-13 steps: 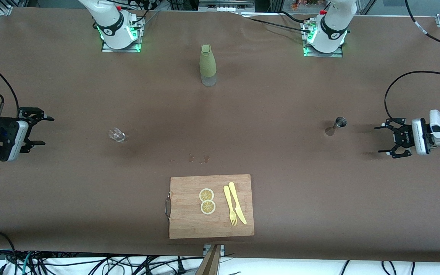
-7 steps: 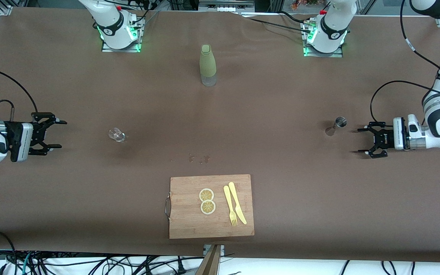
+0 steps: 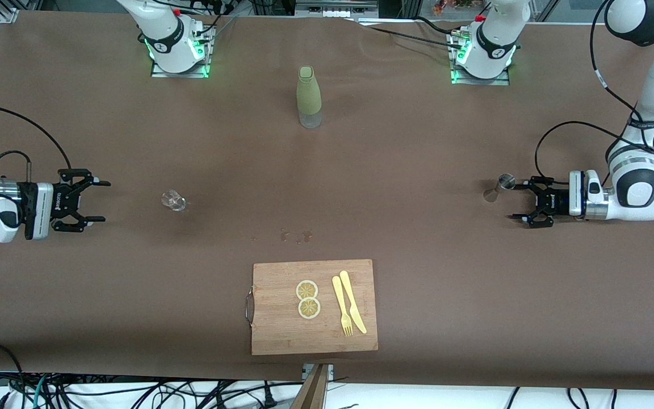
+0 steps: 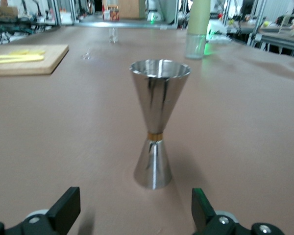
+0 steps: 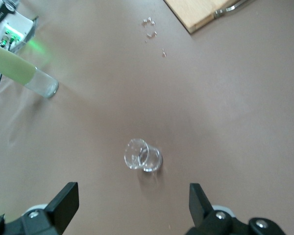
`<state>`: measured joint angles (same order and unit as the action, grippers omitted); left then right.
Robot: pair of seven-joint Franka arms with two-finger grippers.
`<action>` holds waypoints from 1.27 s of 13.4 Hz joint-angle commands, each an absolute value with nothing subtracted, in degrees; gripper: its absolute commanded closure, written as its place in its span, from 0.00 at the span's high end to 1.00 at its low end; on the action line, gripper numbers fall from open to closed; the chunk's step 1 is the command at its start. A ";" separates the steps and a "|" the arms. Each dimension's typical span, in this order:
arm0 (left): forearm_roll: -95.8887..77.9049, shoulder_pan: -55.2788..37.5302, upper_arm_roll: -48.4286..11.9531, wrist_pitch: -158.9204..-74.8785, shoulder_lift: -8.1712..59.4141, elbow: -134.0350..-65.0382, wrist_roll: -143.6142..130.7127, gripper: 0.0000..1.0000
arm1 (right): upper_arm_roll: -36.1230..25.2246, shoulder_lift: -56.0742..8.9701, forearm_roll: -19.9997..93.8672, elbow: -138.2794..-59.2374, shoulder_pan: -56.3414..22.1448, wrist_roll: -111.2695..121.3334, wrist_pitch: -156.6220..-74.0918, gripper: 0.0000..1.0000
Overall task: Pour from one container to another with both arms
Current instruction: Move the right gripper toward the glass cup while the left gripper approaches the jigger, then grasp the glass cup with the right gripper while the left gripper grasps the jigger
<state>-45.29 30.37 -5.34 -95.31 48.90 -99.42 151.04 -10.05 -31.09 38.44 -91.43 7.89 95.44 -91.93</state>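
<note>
Approach is the step in hand, judged from the front view: the left gripper (image 3: 519,200) sits low just beside the jigger (image 3: 500,187), jaws spread wide and empty, at the left arm's end of the worktop (image 3: 395,170). The right gripper (image 3: 96,200) is near the glass (image 3: 173,200), still apart from it, jaws wide and empty. Against the earlier front frames, both grippers have drawn closer to their targets; jigger and glass have not shifted.

Left wrist view: the jigger (image 4: 157,129) stands upright, centred ahead of the 2 open fingers (image 4: 63,210). Next, a short advance, then closing at its narrow waist.

Right wrist view: the glass (image 5: 142,155) stands ahead, between the open fingers' (image 5: 62,203) line; more travel is needed first.
</note>
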 commanded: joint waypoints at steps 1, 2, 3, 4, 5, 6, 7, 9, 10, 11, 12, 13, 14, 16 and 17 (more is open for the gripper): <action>-47.37 30.06 -4.92 -92.12 49.39 -100.89 157.93 0.95 | -9.84 -30.41 43.31 -95.52 8.44 100.27 -92.72 1.00; -47.55 29.71 -4.92 -91.33 49.57 -101.86 158.46 0.95 | -9.84 -30.32 45.07 -97.19 8.44 102.11 -93.77 1.00; -48.16 29.71 -4.92 -91.06 49.57 -102.04 158.64 0.95 | -9.84 -30.41 46.31 -98.86 8.44 104.04 -94.48 1.00; -48.16 29.62 -4.92 -90.79 49.57 -102.04 158.64 0.92 | -9.84 -30.41 47.71 -100.70 8.44 105.98 -95.09 1.00; -48.34 29.10 -4.92 -90.36 49.57 -102.04 158.64 0.92 | -9.84 -30.41 49.55 -103.33 8.44 108.95 -96.14 1.00; -48.69 28.92 -4.92 -90.09 49.48 -102.04 158.73 0.88 | -9.93 -30.50 51.48 -105.88 8.52 112.12 -97.28 1.00; -48.69 28.83 -4.92 -89.48 49.48 -102.04 158.73 0.78 | -10.02 -30.93 53.50 -108.52 8.53 115.63 -98.69 1.00; -49.04 28.65 -4.92 -89.03 49.39 -101.95 158.64 0.70 | -10.19 -33.12 57.63 -111.70 8.87 123.18 -99.49 1.00; -49.30 28.65 -4.92 -89.03 49.39 -101.95 158.64 0.70 | -10.46 -34.27 59.31 -112.49 8.96 126.88 -99.41 1.00; -49.39 28.65 -4.92 -89.03 49.39 -101.95 158.73 0.70 | -10.81 -35.32 60.63 -113.28 8.88 129.87 -99.40 1.00; -49.39 28.65 -4.92 -89.03 49.31 -101.95 158.64 0.65 | -10.90 -35.85 61.69 -114.34 8.88 132.34 -99.40 1.00; -49.39 28.65 -4.92 -88.95 49.31 -101.95 158.64 0.62 | -10.99 -36.38 62.74 -115.13 8.96 134.45 -99.40 1.00; -49.31 28.65 -4.83 -88.86 49.22 -101.87 158.64 0.59 | -10.99 -37.34 63.62 -115.48 8.96 136.73 -99.40 1.00; -49.31 28.74 -4.83 -88.42 49.13 -101.87 158.64 0.59 | -11.25 -39.37 66.17 -115.40 8.88 141.13 -99.40 1.00; -49.39 28.74 -4.83 -88.07 49.13 -101.78 158.64 0.58 | -11.25 -40.07 67.05 -115.49 8.88 142.46 -99.32 1.00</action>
<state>-47.43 29.15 -5.59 -89.52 49.98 -101.26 155.17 -11.21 -39.25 64.56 -114.79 8.56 138.83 -99.14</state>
